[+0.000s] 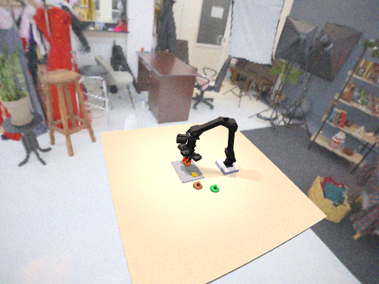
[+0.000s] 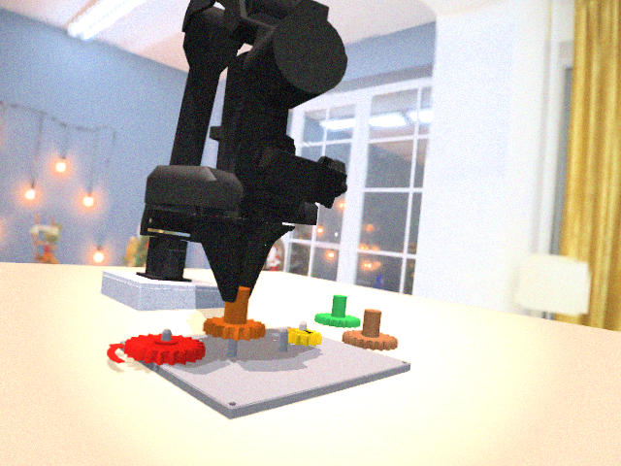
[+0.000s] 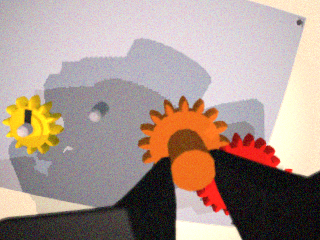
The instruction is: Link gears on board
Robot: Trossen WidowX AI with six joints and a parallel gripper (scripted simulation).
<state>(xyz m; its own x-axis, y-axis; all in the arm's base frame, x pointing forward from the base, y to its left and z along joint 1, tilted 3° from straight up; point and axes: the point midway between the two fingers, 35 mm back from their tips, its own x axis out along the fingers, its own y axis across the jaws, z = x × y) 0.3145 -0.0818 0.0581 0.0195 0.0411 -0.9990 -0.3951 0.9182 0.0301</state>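
My gripper (image 2: pixel 238 296) (image 3: pixel 190 161) is shut on the stem of the orange gear (image 2: pixel 234 328) (image 3: pixel 180 122). The orange gear is above the board, over a peg (image 2: pixel 231 349) whose lower part shows under it; whether the peg tip is inside the gear is hidden. The red gear (image 2: pixel 163 349) (image 3: pixel 252 152) sits on its peg beside it, partly under the orange gear in the wrist view. The yellow gear (image 1: pixel 194 174) (image 2: pixel 304 337) (image 3: pixel 42 125) sits on its peg. An empty peg (image 2: pixel 283 340) (image 3: pixel 97 113) stands between orange and yellow. The grey board (image 1: pixel 183 177) (image 2: pixel 345 370) (image 3: pixel 240 40) lies flat.
A brown gear (image 1: pixel 197 185) (image 2: pixel 370 340) and a green gear (image 1: pixel 214 188) (image 2: pixel 338 318) stand stem up on the table beyond the board's yellow-gear side. The arm's base (image 1: pixel 227 168) (image 2: pixel 150 295) stands beside the board. The red arrow (image 2: pixel 113 352) lies by the red gear.
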